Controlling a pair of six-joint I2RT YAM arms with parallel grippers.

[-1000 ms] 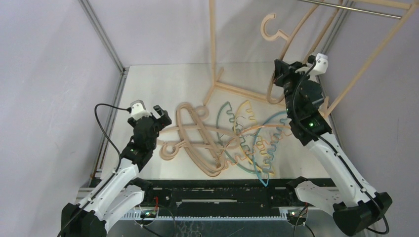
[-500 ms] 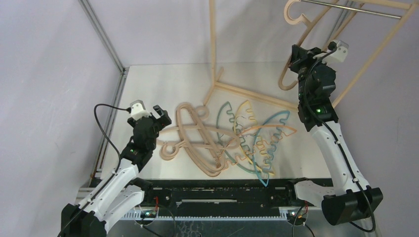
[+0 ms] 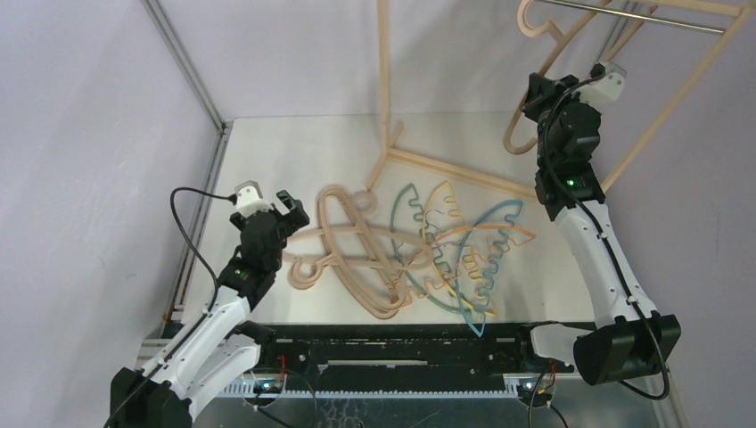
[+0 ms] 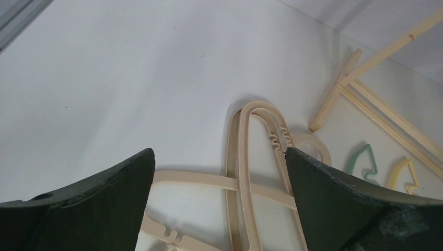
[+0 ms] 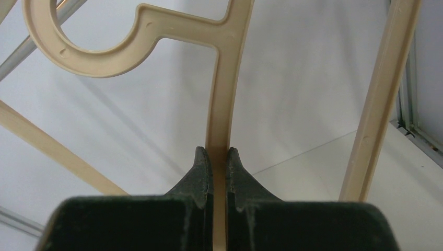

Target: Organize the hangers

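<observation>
My right gripper (image 3: 538, 92) is shut on a beige wooden hanger (image 3: 528, 69), held high at the back right with its hook (image 3: 535, 18) by the metal rod (image 3: 642, 16). In the right wrist view my gripper (image 5: 218, 151) clamps the hanger's arm (image 5: 224, 89) below its hook (image 5: 78, 52). My left gripper (image 3: 290, 205) is open and empty over the left end of the beige hangers (image 3: 343, 241) lying crossed on the table; they show between the fingers in the left wrist view (image 4: 245, 172). Teal (image 3: 412, 209), yellow (image 3: 443, 201), blue (image 3: 486, 234) and orange (image 3: 464, 234) hangers lie tangled at the centre.
The pale wooden rack frame (image 3: 385, 80) stands at the back, its base bars (image 3: 446, 169) on the table and a slanted leg (image 3: 677, 98) at the right. Metal cage posts (image 3: 183, 62) run along the left. A black rail (image 3: 392, 352) lies at the near edge.
My right gripper has moved the beige hanger back and to the right, bringing its hook to the rod. The left arm has not moved.
</observation>
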